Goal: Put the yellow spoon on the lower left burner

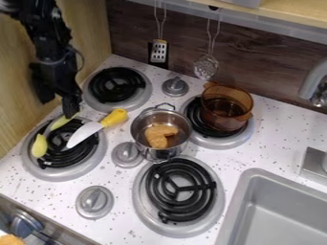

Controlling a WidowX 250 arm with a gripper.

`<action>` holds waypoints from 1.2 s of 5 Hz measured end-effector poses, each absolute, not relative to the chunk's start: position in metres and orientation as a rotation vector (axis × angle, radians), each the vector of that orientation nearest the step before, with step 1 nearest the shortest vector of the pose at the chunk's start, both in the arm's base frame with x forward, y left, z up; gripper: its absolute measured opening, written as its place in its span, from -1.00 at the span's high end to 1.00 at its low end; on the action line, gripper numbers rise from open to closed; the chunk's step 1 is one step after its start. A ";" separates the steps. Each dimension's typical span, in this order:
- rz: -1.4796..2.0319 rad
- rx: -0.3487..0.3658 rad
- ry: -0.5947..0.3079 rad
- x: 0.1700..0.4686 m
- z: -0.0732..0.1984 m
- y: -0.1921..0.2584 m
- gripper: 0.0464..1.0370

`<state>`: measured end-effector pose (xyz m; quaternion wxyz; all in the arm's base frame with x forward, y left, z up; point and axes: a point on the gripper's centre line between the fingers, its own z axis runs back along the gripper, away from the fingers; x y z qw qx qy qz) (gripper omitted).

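The tool (71, 109) hangs near the yellow spoon (39, 145), above a burner (67, 159).

Knife (84, 134) in the way across leftmost burner (62, 175)

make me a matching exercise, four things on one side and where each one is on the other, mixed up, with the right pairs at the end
1. yellow spoon
2. amber pot
3. brown food piece
4. slotted turner

a. inside the metal pot
b. hanging at the back wall
c. at the lower left burner
d. on the upper right burner

Pairs: 1-c, 2-d, 3-a, 4-b
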<state>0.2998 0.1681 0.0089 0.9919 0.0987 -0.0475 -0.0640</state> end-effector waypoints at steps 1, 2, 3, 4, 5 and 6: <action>-0.102 0.199 -0.097 0.300 0.029 0.159 -0.92; -0.056 0.109 -0.108 0.296 0.036 0.140 -0.92; -0.054 0.054 -0.121 0.293 0.036 0.107 -0.92; 0.024 0.032 -0.129 0.298 0.042 0.073 -0.92; 0.121 0.054 -0.168 0.308 0.057 0.056 -0.92; 0.157 0.022 -0.200 0.326 0.076 0.045 -0.92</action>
